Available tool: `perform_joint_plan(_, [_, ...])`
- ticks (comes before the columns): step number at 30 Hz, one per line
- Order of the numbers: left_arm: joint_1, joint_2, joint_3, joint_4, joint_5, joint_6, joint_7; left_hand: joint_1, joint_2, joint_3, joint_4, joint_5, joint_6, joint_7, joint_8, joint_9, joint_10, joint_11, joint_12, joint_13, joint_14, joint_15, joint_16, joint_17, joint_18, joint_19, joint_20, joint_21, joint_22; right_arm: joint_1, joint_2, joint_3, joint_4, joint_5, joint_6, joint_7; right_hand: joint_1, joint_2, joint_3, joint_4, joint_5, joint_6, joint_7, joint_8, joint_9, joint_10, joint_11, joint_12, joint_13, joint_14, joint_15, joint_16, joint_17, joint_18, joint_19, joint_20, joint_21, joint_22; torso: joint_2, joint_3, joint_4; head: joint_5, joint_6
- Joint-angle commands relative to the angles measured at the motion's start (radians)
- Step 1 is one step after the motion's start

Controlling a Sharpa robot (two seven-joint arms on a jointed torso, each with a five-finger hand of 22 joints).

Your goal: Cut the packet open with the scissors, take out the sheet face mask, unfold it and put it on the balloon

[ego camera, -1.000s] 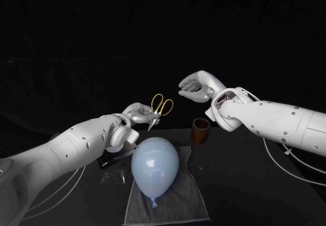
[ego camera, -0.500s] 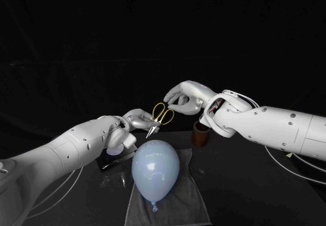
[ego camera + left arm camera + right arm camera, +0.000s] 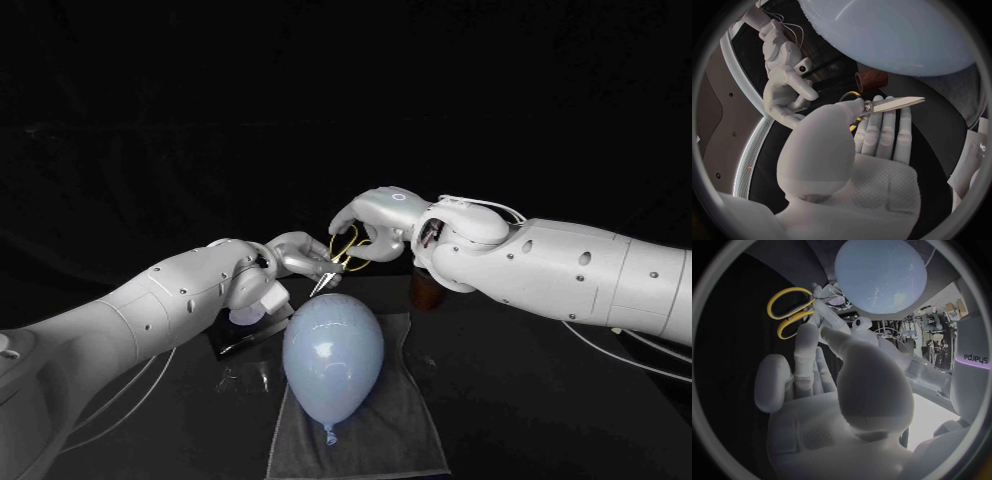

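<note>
Black worktop (image 3: 548, 400) carries one grey cloth (image 3: 389, 440), and one pale-blue balloon (image 3: 332, 350) lies on it. Just above the balloon are two hands. The left hand (image 3: 296, 255) has its fingers (image 3: 879, 125) pinching one pair of scissors (image 3: 342, 255) near the pivot, blades down. The right hand (image 3: 378, 222) has its fingers (image 3: 806, 345) spread at the yellow loops, gripping nothing.

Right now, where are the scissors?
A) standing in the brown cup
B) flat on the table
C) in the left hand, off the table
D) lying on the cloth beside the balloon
C: the left hand grips the scissors near the pivot and holds them in the air, yellow handles up toward the right hand.
</note>
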Motion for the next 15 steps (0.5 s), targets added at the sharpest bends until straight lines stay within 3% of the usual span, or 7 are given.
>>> perform_joint_plan(1, [0.004,0.001,-0.001,0.005,-0.014,0.040,-0.003,-0.001,0.013,0.035,-0.041,0.003,0.001,0.000,0.005,0.079,0.007,0.003,0.000,0.001,0.006,0.003,-0.006,0.001,0.015,0.008,-0.002,0.004,0.001,-0.002,0.008,-0.002,-0.008,-0.135,0.054,-0.080,-0.017,0.000,-0.003,0.004,-0.004,0.011,0.000,0.006,0.004,0.043,0.000,0.003,0.001,0.022,0.004,0.044,0.016,-0.018,0.008,0.005,0.018,0.028,0.001,-0.0011,-0.0005,0.002,-0.003])
perform_joint_plan(5, [0.006,-0.001,-0.002,0.006,-0.016,0.038,-0.003,-0.001,0.013,0.035,-0.041,0.003,0.001,0.000,0.005,0.079,0.007,0.003,0.000,0.001,0.006,0.003,-0.006,0.001,0.015,0.008,-0.002,0.004,0.001,-0.006,0.019,-0.007,-0.017,-0.186,0.062,-0.103,-0.031,-0.007,-0.013,0.007,-0.020,0.023,0.000,0.012,0.007,0.047,0.001,-0.016,-0.001,0.011,0.009,0.096,0.047,-0.018,0.008,0.009,0.025,0.040,0.003,-0.0037,0.0013,-0.002,-0.005])
perform_joint_plan(15, [0.009,-0.005,-0.002,0.009,-0.018,0.030,-0.002,-0.003,0.013,0.036,-0.043,0.003,0.001,0.000,0.005,0.079,0.007,0.003,0.000,0.001,0.006,0.003,-0.007,0.002,0.015,0.009,-0.002,0.004,0.002,-0.027,0.045,-0.016,-0.043,-0.265,0.070,-0.148,-0.032,0.000,-0.018,0.009,-0.027,0.042,0.003,0.022,0.012,0.063,-0.004,-0.016,0.005,0.010,-0.009,0.176,0.108,-0.022,0.018,0.000,0.045,0.069,0.003,-0.0007,0.0013,0.003,-0.008])
